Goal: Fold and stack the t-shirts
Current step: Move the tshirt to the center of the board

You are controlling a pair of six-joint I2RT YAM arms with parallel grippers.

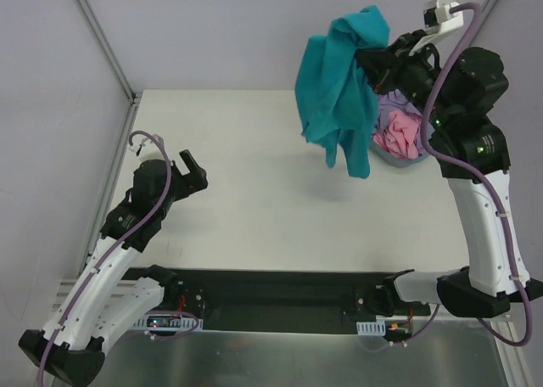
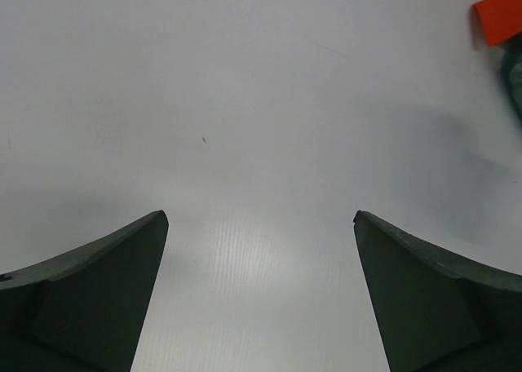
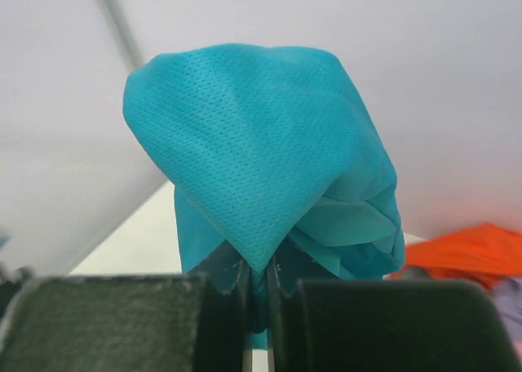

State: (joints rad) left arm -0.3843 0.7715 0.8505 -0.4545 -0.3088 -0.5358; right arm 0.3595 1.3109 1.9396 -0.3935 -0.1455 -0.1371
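At the far right corner of the table [image 1: 254, 192], what is entered first?
— Item one: teal shirt [image 1: 339, 98]. It is held up in the air, bunched at the top and hung down in long folds just left of the basin [image 1: 397, 159]. Whether its lowest tip is touching the table cannot be told.
— By what is it held?
— Right gripper [image 1: 373, 60]. In the right wrist view its fingers [image 3: 232, 286] are seen pressed together on a pinch of the teal cloth, which is draped over them in a rounded hood.
— What is recorded inside the basin?
— Item two: pink shirt [image 1: 397, 134], crumpled, at the near side. Item three: lavender shirt [image 1: 392, 107], crumpled, behind the pink one and partly hidden by the right arm. Both are kept within the rim.
— Is anything orange listed?
— Item four: orange shirt [image 3: 465, 250]. It is seen only in the wrist views, as a crumpled edge low at the right in the right one and at the top right in the left one; its exact place cannot be told.
— And on the left side?
— Left gripper [image 1: 193, 168]. It is held well above bare tabletop near the left edge, well apart from every shirt. Its fingers [image 2: 106, 290] are spread wide, and nothing is gripped between them.
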